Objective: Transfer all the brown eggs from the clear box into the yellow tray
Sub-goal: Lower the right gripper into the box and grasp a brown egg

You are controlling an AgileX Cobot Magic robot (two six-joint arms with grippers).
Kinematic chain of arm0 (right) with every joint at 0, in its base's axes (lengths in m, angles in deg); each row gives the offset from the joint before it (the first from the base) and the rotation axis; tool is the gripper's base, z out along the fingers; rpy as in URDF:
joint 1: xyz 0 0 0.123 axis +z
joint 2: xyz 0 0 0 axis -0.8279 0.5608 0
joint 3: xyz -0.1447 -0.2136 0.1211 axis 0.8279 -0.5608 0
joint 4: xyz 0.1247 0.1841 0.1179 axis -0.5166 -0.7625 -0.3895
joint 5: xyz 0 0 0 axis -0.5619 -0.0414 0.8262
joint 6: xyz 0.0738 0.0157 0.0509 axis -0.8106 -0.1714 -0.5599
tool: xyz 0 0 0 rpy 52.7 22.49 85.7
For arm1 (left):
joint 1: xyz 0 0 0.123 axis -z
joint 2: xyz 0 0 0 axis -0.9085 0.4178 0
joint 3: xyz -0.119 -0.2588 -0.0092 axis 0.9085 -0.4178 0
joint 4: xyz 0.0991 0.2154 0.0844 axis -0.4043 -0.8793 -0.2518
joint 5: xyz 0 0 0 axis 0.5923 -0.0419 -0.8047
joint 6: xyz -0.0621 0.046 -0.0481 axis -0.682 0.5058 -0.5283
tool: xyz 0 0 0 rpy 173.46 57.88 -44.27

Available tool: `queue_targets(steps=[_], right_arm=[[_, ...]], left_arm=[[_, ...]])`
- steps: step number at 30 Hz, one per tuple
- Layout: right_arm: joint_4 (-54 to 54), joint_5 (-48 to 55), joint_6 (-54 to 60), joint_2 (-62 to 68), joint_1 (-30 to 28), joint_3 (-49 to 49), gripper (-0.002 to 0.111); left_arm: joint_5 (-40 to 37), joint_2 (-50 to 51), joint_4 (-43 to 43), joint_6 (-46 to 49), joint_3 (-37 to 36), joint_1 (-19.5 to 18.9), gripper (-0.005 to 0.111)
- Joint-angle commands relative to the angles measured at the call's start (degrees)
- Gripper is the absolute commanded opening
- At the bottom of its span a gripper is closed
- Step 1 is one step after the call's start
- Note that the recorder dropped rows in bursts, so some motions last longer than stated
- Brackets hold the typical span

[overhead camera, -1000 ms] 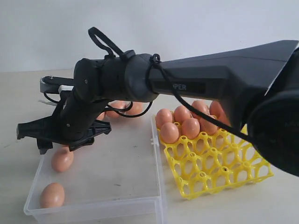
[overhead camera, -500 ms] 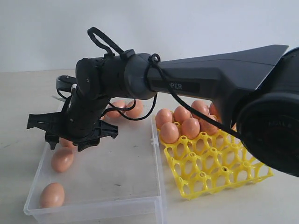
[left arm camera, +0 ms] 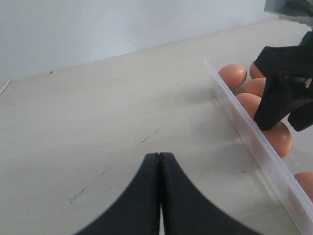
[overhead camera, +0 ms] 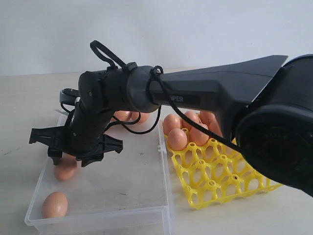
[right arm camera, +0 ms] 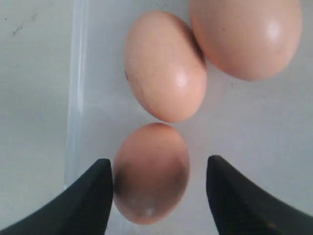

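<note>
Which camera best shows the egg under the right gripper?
Right wrist view: the egg sits close up between open fingers. Exterior view hides its top behind the right gripper; the left wrist view shows part behind the clear box wall.

The brown eggs (right arm camera: 165, 73) are orange-tan, the clear box (overhead camera: 122, 181) frosted, the yellow tray (overhead camera: 211, 184) bright.

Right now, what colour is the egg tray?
The tray is bright yellow; the exterior view shows it best.
</note>
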Motion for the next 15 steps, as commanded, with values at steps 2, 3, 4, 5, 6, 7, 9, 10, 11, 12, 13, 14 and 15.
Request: queue_targets(steps=[2,3,4,5,6,7,9,10,11,12,13,14,15], right_arm=[[-1.43,-2.18,0.96,0.68,0.57,0.32,0.055],[-1.57,-2.33,1.24,0.68,0.66,0.32,0.055],[-1.57,-2.47,1.24,0.94,0.95,0.32,0.055],[-1.84,-2.87,1.37,1.06,0.93,0.32,0.055],[-1.83,-3.24,1.37,1.21,1.25,0.32,0.055],[-2.06,-3.34,1.37,1.31,1.25,0.32,0.055],[-2.5,-3.35,1.37,1.75,1.25,0.32,0.052],[-2.5,-3.35,1.37,1.82,1.25,0.32,0.049],[-2.5,-3.35,1.37,1.9,1.25,0.32,0.042],[-2.5,-3.35,1.37,1.9,1.25,0.32,0.036],[-2.5,-3.35,1.37,1.9,1.25,0.32,0.026],[-2.5,-3.35,1.37,1.9,1.25,0.32,0.015],[-2.5,-3.24,1.37,1.77,1.25,0.32,0.004]], left_arm=[[0.49,-0.35,0.44,-0.26,0.23,-0.1,0.0],[0.49,-0.35,0.44,-0.26,0.23,-0.1,0.0],[0.49,-0.35,0.44,-0.26,0.23,-0.1,0.0],[0.49,-0.35,0.44,-0.26,0.23,-0.1,0.0],[0.49,-0.35,0.44,-0.26,0.23,-0.1,0.0],[0.49,-0.35,0.44,-0.26,0.23,-0.1,0.0],[0.49,-0.35,0.44,-0.26,0.23,-0.1,0.0],[0.49,-0.35,0.44,-0.26,0.23,-0.1,0.0],[0.49,-0.35,0.44,-0.26,0.23,-0.1,0.0],[0.49,-0.35,0.44,-0.26,0.23,-0.1,0.0],[0.49,-0.35,0.44,-0.26,0.23,-0.1,0.0],[0.49,-0.35,0.44,-0.26,0.23,-0.1,0.0],[0.49,-0.35,0.44,-0.26,0.23,-0.1,0.0]])
